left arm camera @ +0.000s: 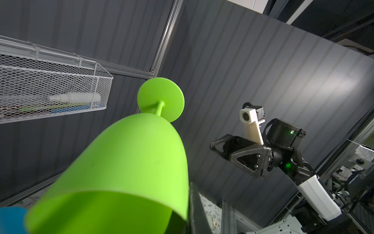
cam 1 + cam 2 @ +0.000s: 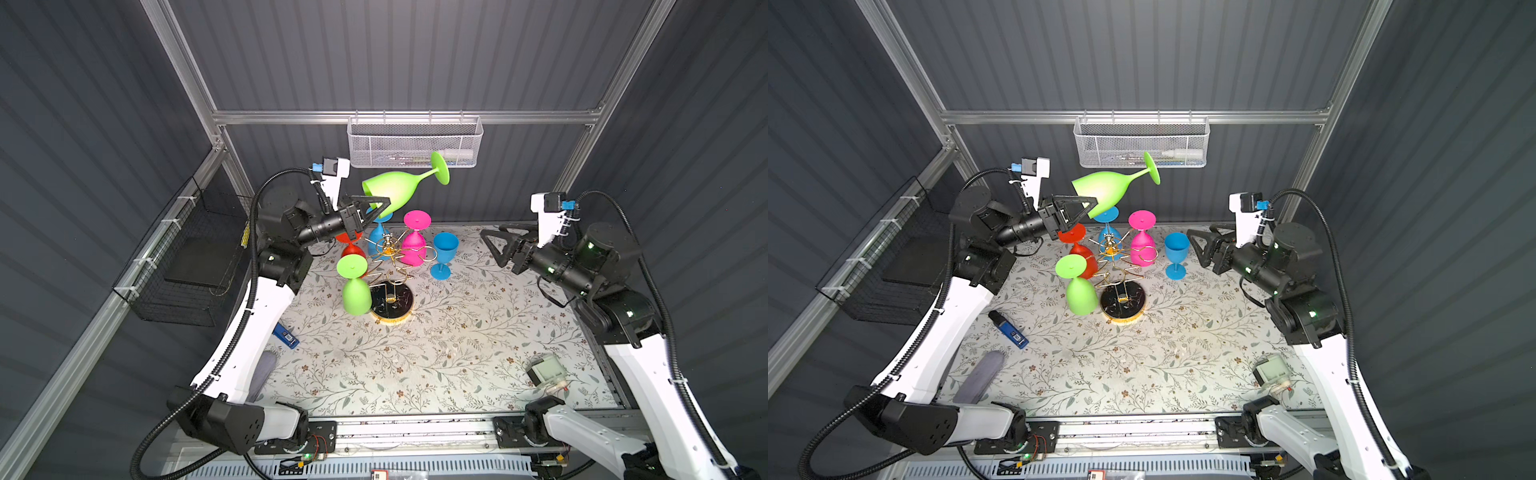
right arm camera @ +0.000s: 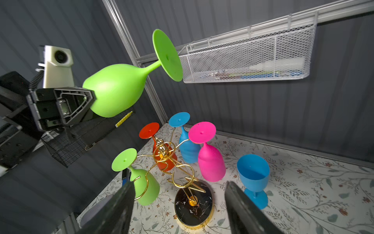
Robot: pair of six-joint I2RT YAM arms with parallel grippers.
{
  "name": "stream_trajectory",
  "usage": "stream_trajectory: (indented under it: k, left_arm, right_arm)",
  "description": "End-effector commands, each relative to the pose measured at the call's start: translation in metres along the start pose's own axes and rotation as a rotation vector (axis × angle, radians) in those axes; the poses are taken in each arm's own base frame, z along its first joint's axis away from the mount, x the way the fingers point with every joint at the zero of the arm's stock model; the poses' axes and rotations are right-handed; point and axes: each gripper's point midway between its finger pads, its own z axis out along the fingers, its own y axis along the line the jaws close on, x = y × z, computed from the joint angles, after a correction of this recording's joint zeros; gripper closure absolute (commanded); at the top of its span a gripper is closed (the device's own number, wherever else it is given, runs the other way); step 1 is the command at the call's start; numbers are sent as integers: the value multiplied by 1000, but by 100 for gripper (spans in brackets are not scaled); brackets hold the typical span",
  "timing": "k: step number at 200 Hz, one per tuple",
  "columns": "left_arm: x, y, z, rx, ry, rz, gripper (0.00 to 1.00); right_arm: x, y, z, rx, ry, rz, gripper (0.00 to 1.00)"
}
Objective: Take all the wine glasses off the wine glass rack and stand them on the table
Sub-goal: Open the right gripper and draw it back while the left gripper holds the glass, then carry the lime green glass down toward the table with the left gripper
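My left gripper (image 2: 376, 208) (image 2: 1090, 205) is shut on the rim of a lime green wine glass (image 2: 399, 189) (image 2: 1104, 189) (image 1: 125, 162) (image 3: 117, 91). The glass lies sideways high above the wine glass rack (image 2: 392, 305) (image 2: 1123, 305) (image 3: 193, 204), its foot pointing to the right. Upside down on the gold rack hang a green glass (image 2: 355, 291), a red glass (image 2: 352, 249), a blue glass (image 2: 378, 232) and a pink glass (image 2: 413, 245). To the right of the rack my right gripper (image 2: 492, 249) (image 2: 1198, 249) (image 3: 179, 184) stands open and empty.
A blue glass (image 2: 444, 249) stands upright on the table between the rack and my right gripper. A white mesh basket (image 2: 415, 141) hangs on the back rail close to the held glass's foot. A black wire basket (image 2: 187, 266) hangs on the left wall. A blue pen-like item (image 2: 286, 334) and a small white device (image 2: 546, 370) lie on the mat.
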Motion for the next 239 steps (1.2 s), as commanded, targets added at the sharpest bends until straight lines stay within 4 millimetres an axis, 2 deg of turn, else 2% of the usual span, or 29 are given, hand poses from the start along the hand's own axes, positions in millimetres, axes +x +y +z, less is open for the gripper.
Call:
stream_trajectory:
  k: [1, 35, 82, 105, 129, 158, 184, 213, 239]
  left_arm:
    - [39, 5, 20, -81, 178, 38, 100]
    - [61, 4, 44, -131, 312, 59, 100]
    - [111, -13, 84, -206, 538, 169, 100]
    - [136, -18, 100, -271, 645, 253, 100]
    - [156, -28, 113, -297, 717, 324, 100]
    - [178, -32, 122, -341, 777, 398, 100]
    - [197, -37, 129, -356, 820, 438, 100]
    - [223, -40, 133, -362, 895, 472, 100]
    - [248, -31, 126, -392, 989, 467, 100]
  right_arm:
    - [-4, -13, -5, 99, 14, -18, 28]
    - [2, -42, -15, 284, 56, -4, 26]
    - [19, -79, -39, 500, 98, -11, 22]
    - [36, -98, -50, 582, 134, 9, 20]
    - [64, -117, -59, 621, 167, 73, 16]
    - [93, -133, -68, 651, 187, 132, 11]
    - [116, -144, -65, 649, 229, 179, 8]
    - [127, -150, -64, 653, 242, 207, 7]
    - [130, -153, -62, 640, 244, 222, 6]
